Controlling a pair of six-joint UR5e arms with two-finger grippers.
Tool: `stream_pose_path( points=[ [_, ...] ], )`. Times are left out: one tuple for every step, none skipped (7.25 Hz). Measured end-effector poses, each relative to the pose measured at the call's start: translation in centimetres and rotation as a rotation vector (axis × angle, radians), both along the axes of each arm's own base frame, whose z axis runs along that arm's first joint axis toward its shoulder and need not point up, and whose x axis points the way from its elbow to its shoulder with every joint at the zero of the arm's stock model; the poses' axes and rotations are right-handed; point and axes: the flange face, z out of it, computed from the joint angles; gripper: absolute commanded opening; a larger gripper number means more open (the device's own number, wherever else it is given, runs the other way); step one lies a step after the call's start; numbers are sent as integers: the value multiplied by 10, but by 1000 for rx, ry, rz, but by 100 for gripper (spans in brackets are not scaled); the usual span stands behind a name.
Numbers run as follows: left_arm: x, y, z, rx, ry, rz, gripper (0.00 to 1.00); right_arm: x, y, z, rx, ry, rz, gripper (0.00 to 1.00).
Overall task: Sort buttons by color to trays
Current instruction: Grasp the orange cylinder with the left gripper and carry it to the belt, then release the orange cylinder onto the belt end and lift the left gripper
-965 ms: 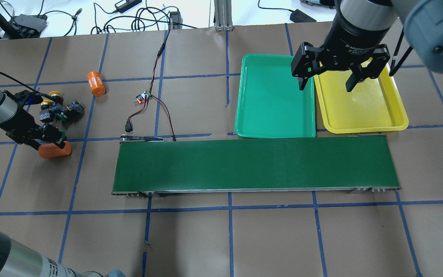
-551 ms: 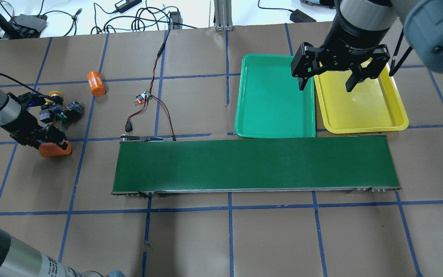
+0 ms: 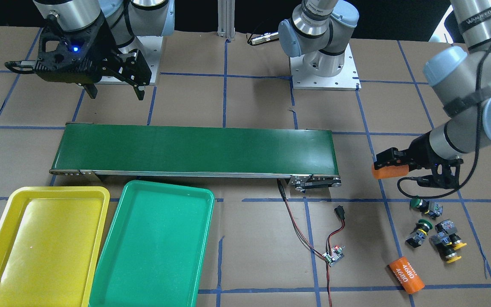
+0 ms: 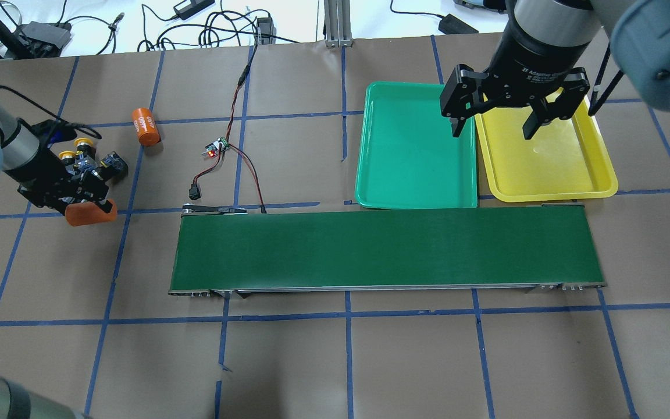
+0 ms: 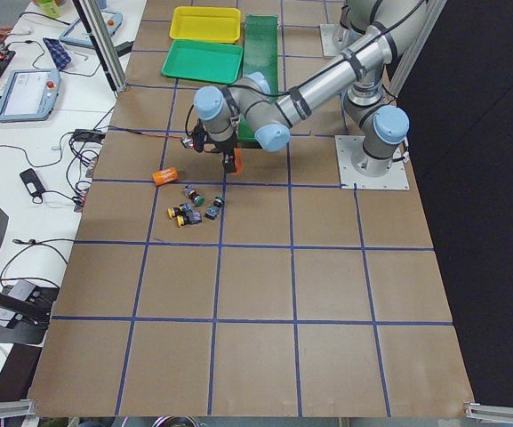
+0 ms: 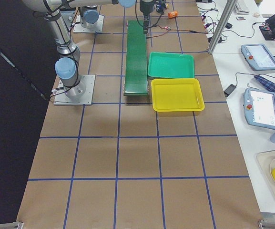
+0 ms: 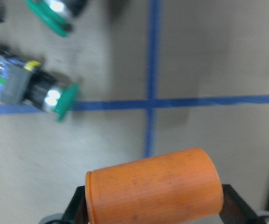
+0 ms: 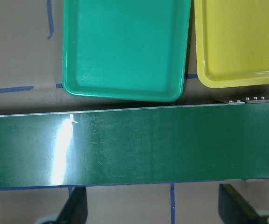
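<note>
Moved: left gripper (image 3: 392, 164) and its load have shifted up-view and a little toward the conveyor belt (image 3: 194, 149) in the overhead view, and now overlap the button cluster there; right arm unchanged.
Left claw: clamped across an orange cylinder (image 7: 155, 186), held sideways and apparently clear of the paper.
Right claw: right gripper (image 4: 492, 134) spread wide, holding nothing, hanging high over the conveyor belt.
Buttons: all 4 lie loose on the table just beside the left gripper; 2 green-capped (image 3: 418, 203) (image 3: 420, 230) and 2 yellow-capped (image 3: 458, 245) (image 3: 451, 258), close together.
Trays: green tray (image 3: 151, 243) and yellow tray (image 3: 36, 247) sit side by side at the belt's far end, no buttons in them.
Other: second orange cylinder (image 3: 406, 275), printed 4680, lies near the cluster.
Step, as judged: a non-task item is in the grip, so sorting has not begun.
Doing it well: set the cylinder down well apart from the cluster, lying so it cannot roll back; then take 1 button by its blocky body, outermost first, without nudging its neighbours.
</note>
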Motion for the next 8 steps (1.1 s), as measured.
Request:
stream_pose_path(
  points=[
    [-55, 17, 8, 6, 19, -38, 10, 0, 0, 0, 0, 0, 0, 100],
    [-103, 36, 5, 22, 21, -62, 23, 0, 0, 0, -1, 0, 0, 100],
    [-138, 48, -1, 30, 9, -75, 57, 0, 0, 0, -1, 0, 0, 100],
    [-159, 53, -10, 33, -1, -85, 81, 0, 0, 0, -1, 0, 0, 100],
    [-168, 57, -20, 36, -4, -91, 90, 0, 0, 0, -1, 0, 0, 100],
    [-170, 57, -23, 27, -7, -94, 100, 0, 0, 0, -1, 0, 0, 100],
    [-164, 49, -14, -12, -14, -86, 100, 0, 0, 0, -1, 0, 0, 100],
    [-146, 35, 4, -40, -19, -55, 100, 0, 0, 0, -1, 0, 0, 100]
  ],
)
